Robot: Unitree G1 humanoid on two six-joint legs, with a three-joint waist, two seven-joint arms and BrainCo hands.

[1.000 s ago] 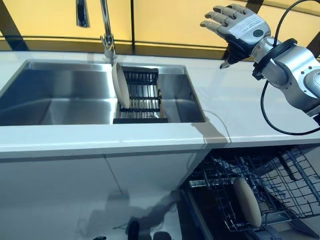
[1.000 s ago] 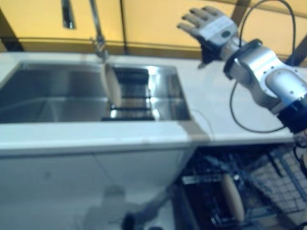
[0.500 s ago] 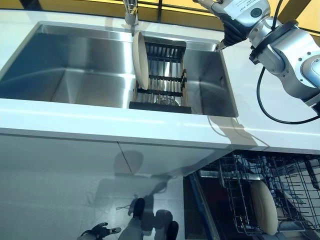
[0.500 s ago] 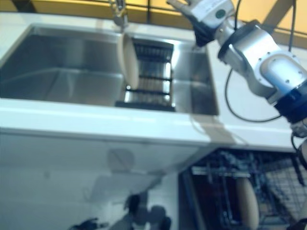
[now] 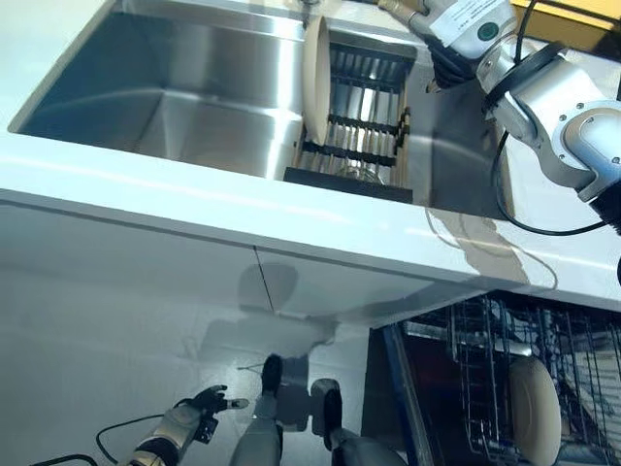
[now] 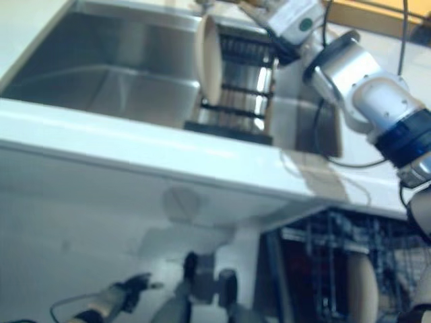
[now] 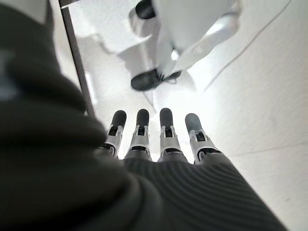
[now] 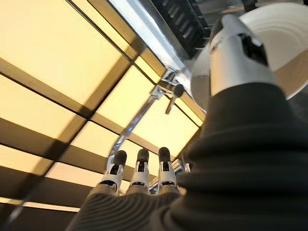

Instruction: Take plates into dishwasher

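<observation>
We find one plate point(image 5: 316, 78) standing on edge in the black drying rack point(image 5: 361, 126) inside the steel sink point(image 5: 175, 97), at the rack's left end. A second plate point(image 5: 537, 411) stands upright in the wire dishwasher rack point(image 5: 505, 374) below the white counter point(image 5: 194, 199); its lower edge is cut off by the frame, and the rack's right portion runs out of view.

The right hand point(image 8: 139, 175) is raised above the far right of the sink, near the faucet point(image 8: 161, 94). In the head views most of it is cropped at the top edge. Its wrist view shows the fingers extended and straight, holding nothing; the thumb lies against the plate's outline there, but we cannot tell whether it touches.

The left hand point(image 7: 154, 139) hangs low over the floor point(image 7: 250, 96), fingers straight and empty. In the head views it appears only small, at the lower left.
</observation>
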